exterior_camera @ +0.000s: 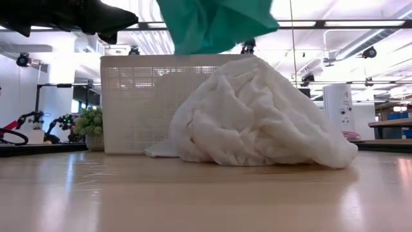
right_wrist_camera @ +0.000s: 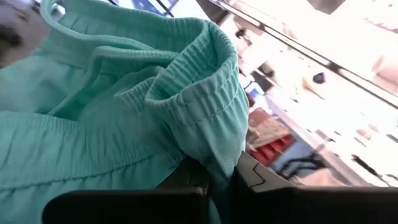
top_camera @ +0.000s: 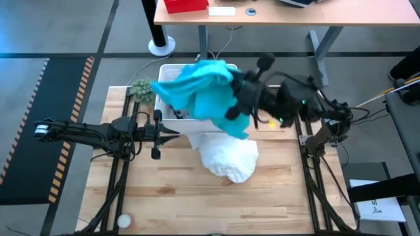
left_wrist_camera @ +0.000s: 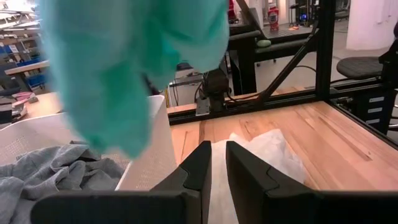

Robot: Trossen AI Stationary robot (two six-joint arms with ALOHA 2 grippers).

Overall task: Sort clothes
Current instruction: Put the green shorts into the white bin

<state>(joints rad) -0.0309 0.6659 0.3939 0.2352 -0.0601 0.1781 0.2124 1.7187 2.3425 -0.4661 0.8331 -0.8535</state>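
My right gripper (top_camera: 240, 98) is shut on a teal garment (top_camera: 203, 88) and holds it in the air above the white plastic bin (top_camera: 168, 69) at the table's far side. The garment also shows in the low view (exterior_camera: 215, 22) and in the left wrist view (left_wrist_camera: 130, 68). A big white garment (top_camera: 230, 157) lies in a heap on the table against the bin's near wall (exterior_camera: 141, 103). A grey piece (left_wrist_camera: 56, 171) lies inside the bin. My left gripper (top_camera: 176, 133) hovers by the bin's near left corner, fingers together (left_wrist_camera: 219, 163), empty. My right gripper holds the teal garment by bunched folds just below its elastic waistband (right_wrist_camera: 205, 93). The cloth drapes over the fingers (right_wrist_camera: 186, 180) and hides the place of contact. The garment is lifted clear and hangs slack below and beside the gripper, over the bin.
A small green fuzzy plant (top_camera: 142, 90) stands at the bin's left side. A small white ball (top_camera: 123, 221) lies near the table's front left corner. Bare wood lies in front of the white heap. Black frame posts (left_wrist_camera: 323, 50) edge the table.
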